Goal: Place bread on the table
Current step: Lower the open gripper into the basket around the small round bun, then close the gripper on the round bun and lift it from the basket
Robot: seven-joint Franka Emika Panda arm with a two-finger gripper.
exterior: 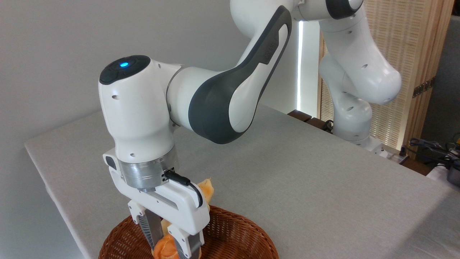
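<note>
Orange-brown and knobbly, the bread (166, 247) sits between the two fingers of the claw (169, 241), which is just closing on it in the wicker basket (233, 233). Behind the claw a paler loaf (207, 190) pokes up at the basket's far rim. I judge the pickup not yet done; the bun is still in the basket, so lifting it, carrying it sideways and setting it on the grey table (305, 172) remains.

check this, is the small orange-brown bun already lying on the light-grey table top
No, the small orange-brown bun sits between the gripper jaws in the round brown wicker basket, not on the light-grey table.
</note>
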